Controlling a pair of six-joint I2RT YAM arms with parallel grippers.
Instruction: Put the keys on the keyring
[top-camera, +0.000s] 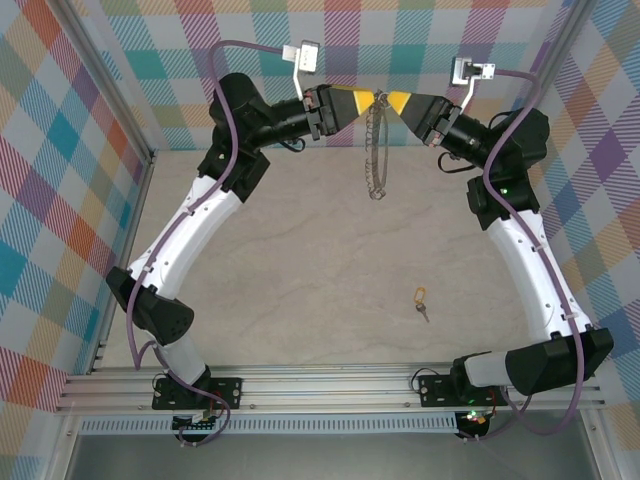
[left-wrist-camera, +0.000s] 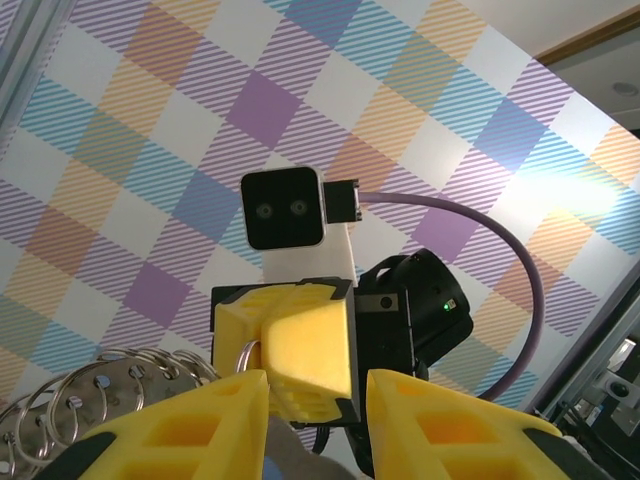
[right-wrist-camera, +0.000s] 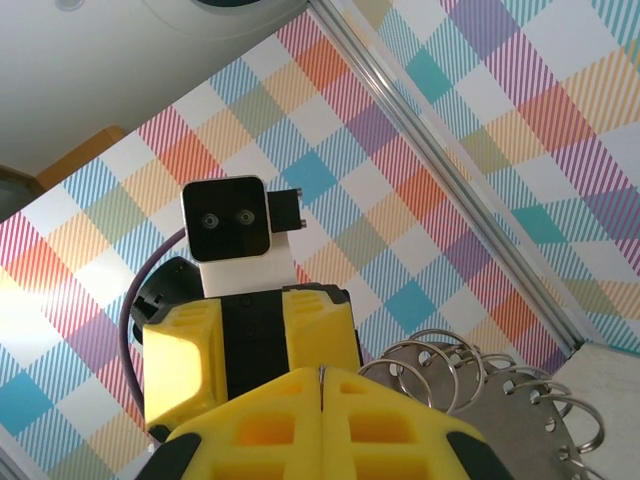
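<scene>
Top external shows the key (top-camera: 421, 302) lying on the tabletop (top-camera: 280, 260), well below both raised pincers and back toward the bases, on the right arm's side. Its gold head points away and its shaft runs toward the bases. The keyring (top-camera: 375, 150) dangles where the two tips meet. The right pincer (top-camera: 392, 101) is clenched, apparently on the keyring's rim. The left pincer (top-camera: 362, 101) is released, so though farther off it looks freer to fetch the key.
</scene>
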